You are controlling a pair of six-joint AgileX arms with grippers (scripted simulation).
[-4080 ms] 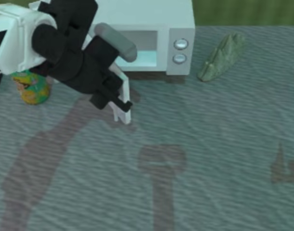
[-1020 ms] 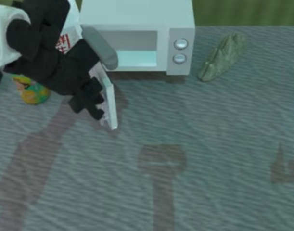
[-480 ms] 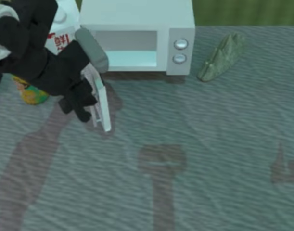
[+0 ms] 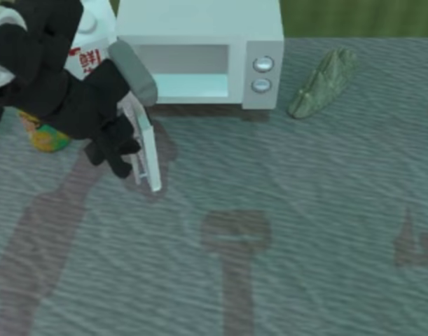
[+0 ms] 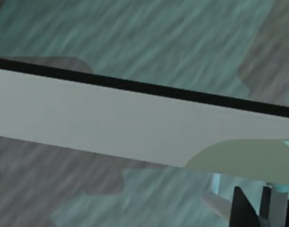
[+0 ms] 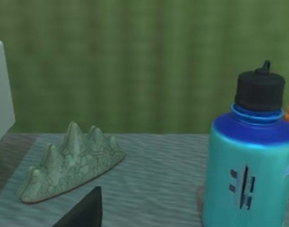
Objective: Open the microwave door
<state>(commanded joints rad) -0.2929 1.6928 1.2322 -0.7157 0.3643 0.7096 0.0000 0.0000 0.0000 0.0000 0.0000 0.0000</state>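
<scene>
**Door swung wide, left arm at its free edge**

Your left gripper (image 4: 129,150) sits at about ten o'clock in the top view, pressed against the free edge of the microwave door (image 4: 149,155). The door stands edge-on to the overhead camera, hinged at the microwave's (image 4: 199,28) front left corner and reaching out toward six o'clock, so the cavity lies exposed. Whether the jaws are clenched on the door or merely resting against it, I cannot tell: the arm's dark body covers them from above, and the left wrist view shows only a pale band, probably the door's edge (image 5: 111,118), running across the frame, and the dark fingertips in the bottom right corner.

Your right arm does not show in the top view. Its wrist camera looks at a green ridged ornament (image 6: 71,161) and a blue bottle (image 6: 248,170), with nothing to show how its fingers stand.

By my reading, you are at the end of the swing; the door looks roughly square to the front. The next move calls for letting go cleanly and backing the left arm away along the door's face. Mind the milk carton (image 4: 87,52) and the colourful object (image 4: 45,133), both close by the arm at ten o'clock.
</scene>
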